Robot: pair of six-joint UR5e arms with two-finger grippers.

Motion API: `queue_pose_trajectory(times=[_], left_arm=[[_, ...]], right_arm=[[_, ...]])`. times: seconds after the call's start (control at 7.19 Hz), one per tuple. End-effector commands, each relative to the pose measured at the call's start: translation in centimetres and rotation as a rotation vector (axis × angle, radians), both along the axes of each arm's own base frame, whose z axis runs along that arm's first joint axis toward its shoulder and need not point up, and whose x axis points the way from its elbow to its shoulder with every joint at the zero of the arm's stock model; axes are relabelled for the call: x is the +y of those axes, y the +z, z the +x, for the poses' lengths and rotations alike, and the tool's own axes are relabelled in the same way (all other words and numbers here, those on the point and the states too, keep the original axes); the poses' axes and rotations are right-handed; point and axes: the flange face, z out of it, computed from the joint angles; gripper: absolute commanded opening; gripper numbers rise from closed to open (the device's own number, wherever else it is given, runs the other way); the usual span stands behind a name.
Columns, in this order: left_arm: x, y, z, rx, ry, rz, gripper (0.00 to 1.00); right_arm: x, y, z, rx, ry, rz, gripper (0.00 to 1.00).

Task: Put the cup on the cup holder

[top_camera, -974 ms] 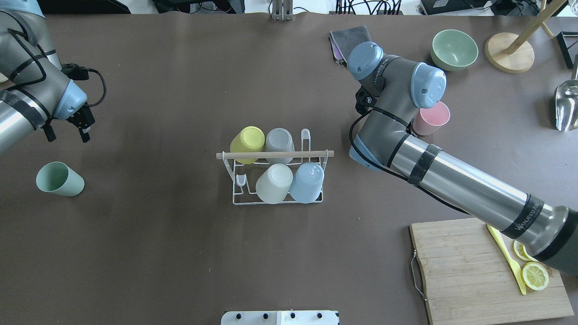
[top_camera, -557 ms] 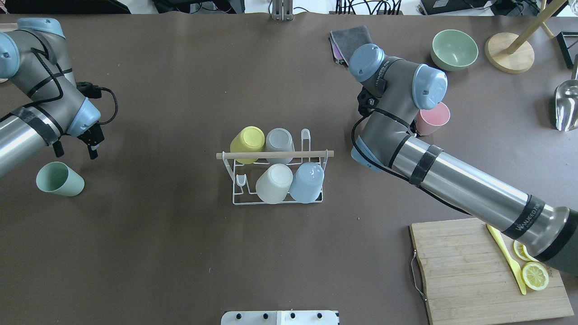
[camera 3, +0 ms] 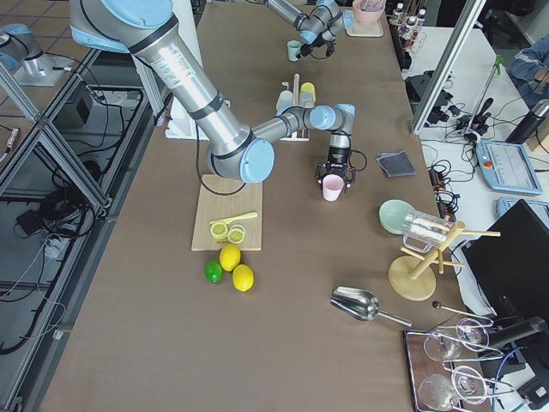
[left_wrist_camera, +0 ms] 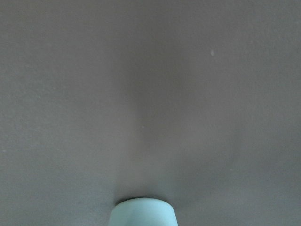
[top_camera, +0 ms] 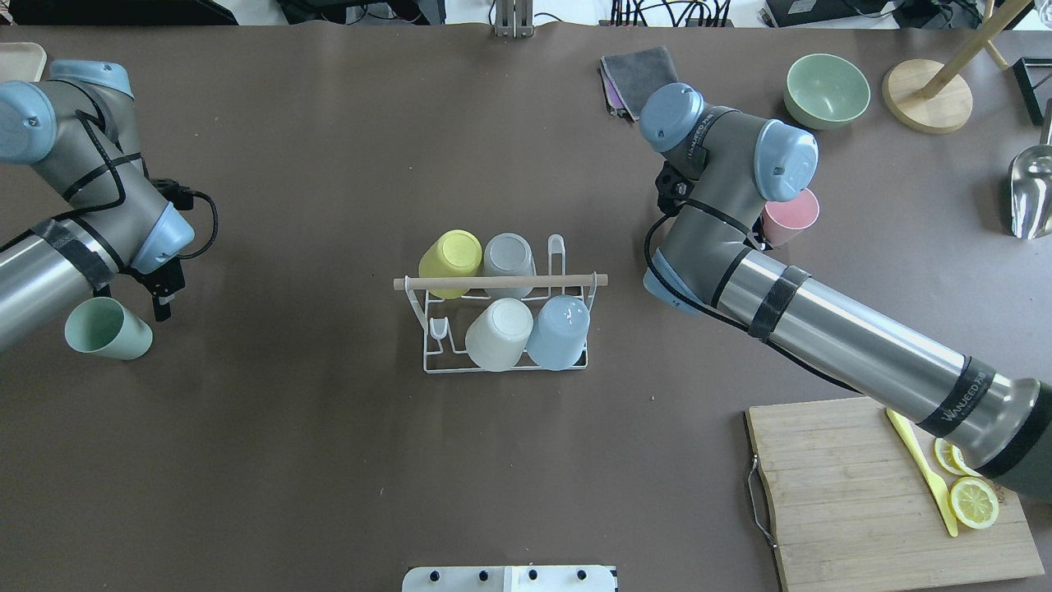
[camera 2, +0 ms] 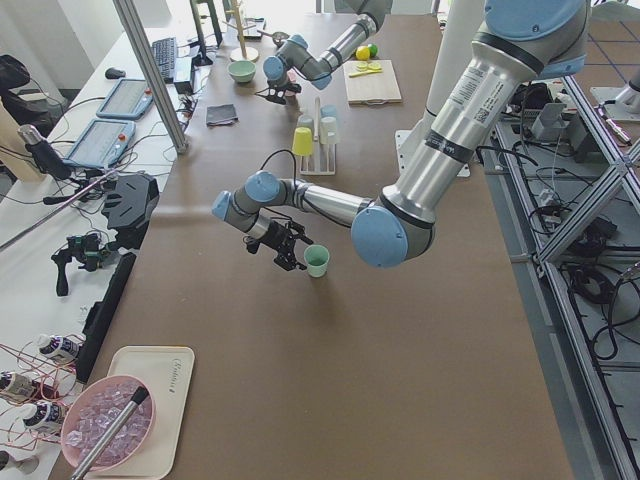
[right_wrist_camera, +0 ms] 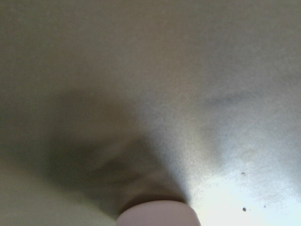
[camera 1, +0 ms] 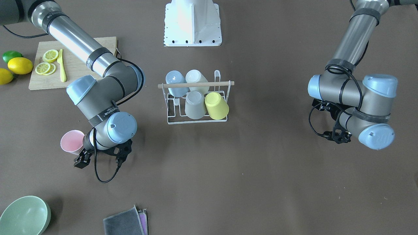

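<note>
The cup holder (top_camera: 427, 362), a white wire rack with a wooden rod (top_camera: 501, 282), stands mid-table and carries yellow (top_camera: 450, 261), grey (top_camera: 508, 255), white (top_camera: 498, 333) and blue (top_camera: 559, 331) cups upside down. A green cup (top_camera: 107, 327) stands upright at the left. My left gripper (top_camera: 144, 300) is open, low at the green cup's rim, one finger to its right. A pink cup (top_camera: 795, 215) stands upright on the right, partly under my right wrist. My right gripper (camera 1: 81, 155) is low beside the pink cup (camera 1: 72, 141) and looks open. Each wrist view shows only its cup's base end, green (left_wrist_camera: 143, 213) and pink (right_wrist_camera: 157, 214).
A cutting board (top_camera: 855, 510) with lemon slices and a yellow knife lies at the near right. A green bowl (top_camera: 827, 89), a grey cloth (top_camera: 637, 72), a wooden stand (top_camera: 927, 97) and a metal scoop (top_camera: 1031, 193) sit along the far right.
My left arm has swung down toward the green cup, so its gripper now sits at the cup's rim. My right arm has shifted only slightly over the pink cup.
</note>
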Motion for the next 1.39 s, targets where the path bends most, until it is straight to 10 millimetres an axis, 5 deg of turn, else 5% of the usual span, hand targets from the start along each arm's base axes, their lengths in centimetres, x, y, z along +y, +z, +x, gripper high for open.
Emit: queue_pose_trajectory(times=[0.0,1.25], left_arm=[[0.7,0.6,0.3,-0.028,0.045,0.013,0.98],[2.3,1.0,3.2,-0.054,0.118,0.028,0.98]], right_arm=[[0.2,0.5,0.2,0.004,-0.005,-0.005,0.99],[0.5,1.6,0.7,0.011,-0.017,-0.009,0.99]])
